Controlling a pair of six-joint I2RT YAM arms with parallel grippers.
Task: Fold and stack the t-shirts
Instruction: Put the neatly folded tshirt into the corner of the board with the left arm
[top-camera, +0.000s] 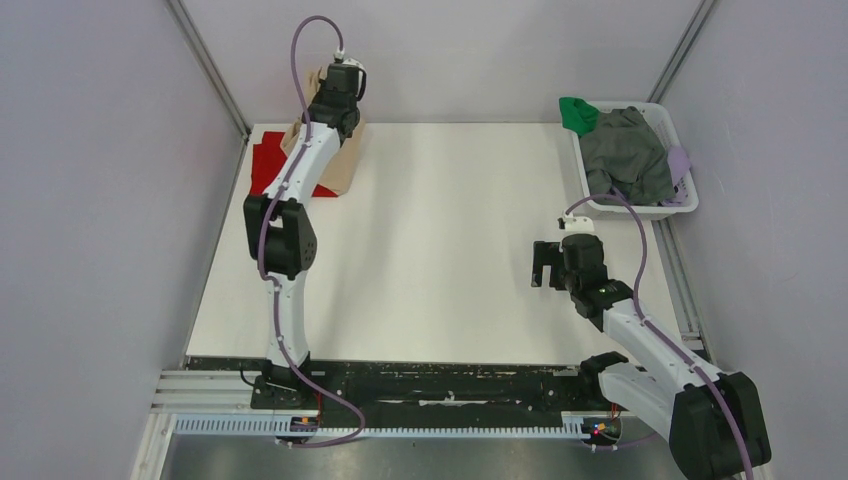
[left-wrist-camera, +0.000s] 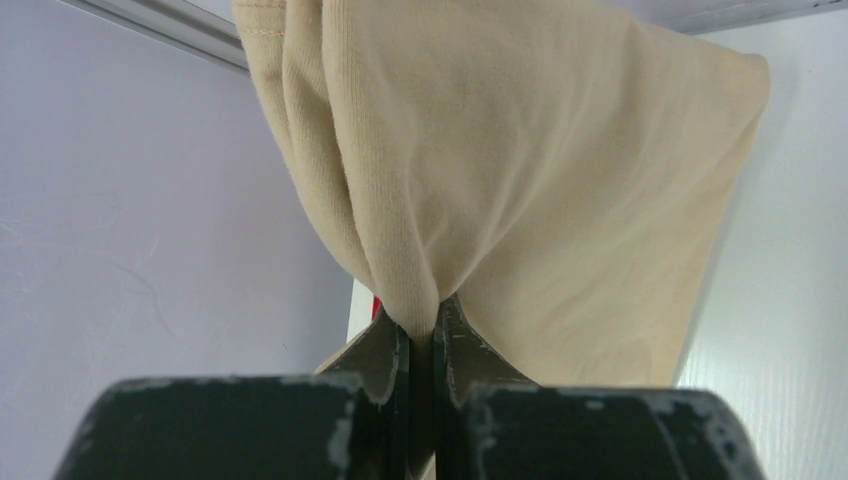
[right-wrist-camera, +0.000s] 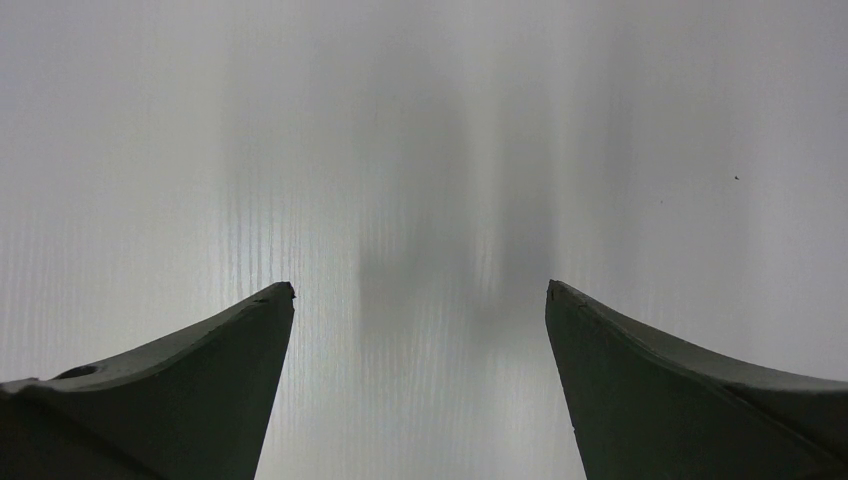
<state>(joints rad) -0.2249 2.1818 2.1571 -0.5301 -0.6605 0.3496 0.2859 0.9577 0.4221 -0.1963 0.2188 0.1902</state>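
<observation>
Over white table (top-camera: 450, 250), beige t-shirt (left-wrist-camera: 520, 150) is pinched between left jaws.

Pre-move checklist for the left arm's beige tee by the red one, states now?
1. Left pincer shut on soft beige cloth t-shirt: ok.
2. Beige shirt lying flat: not ok, it hangs gathered from the grip.
3. Bright red folded cloth t-shirt flat at far-left corner: ok.
4. Beige edges lined up over red: cannot tell, the arm hides them.
5. Right pincer open, empty, above white table: ok.
</observation>
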